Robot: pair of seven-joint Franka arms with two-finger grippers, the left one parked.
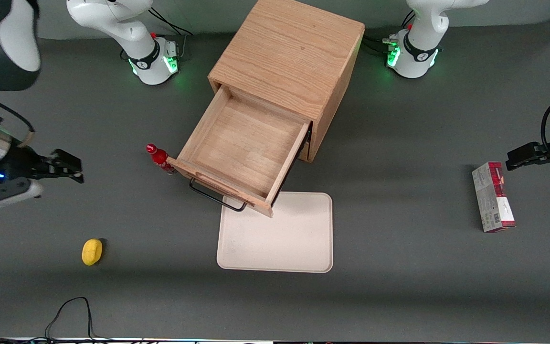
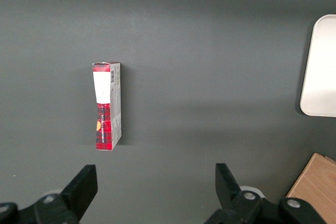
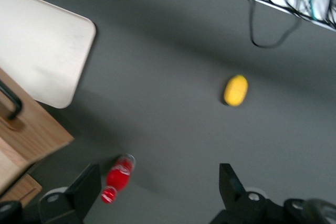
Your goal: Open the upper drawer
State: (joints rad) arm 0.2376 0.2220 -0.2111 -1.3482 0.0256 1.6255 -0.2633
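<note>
We find the upper drawer (image 1: 244, 145) pulled well out of the cabinet (image 1: 289, 57), its bare wood inside showing, so we judge the opening done. Its bar handle (image 1: 215, 196) hangs over the tray (image 1: 280, 239). A red bottle (image 1: 159, 158) stands just beside the drawer's front corner. Our hand (image 1: 67, 167) hovers well apart from the drawer toward the working arm's end, fingers spread, holding nothing, likely backed off to clear it. A lemon (image 1: 92, 251) lies nearer the camera.
</note>
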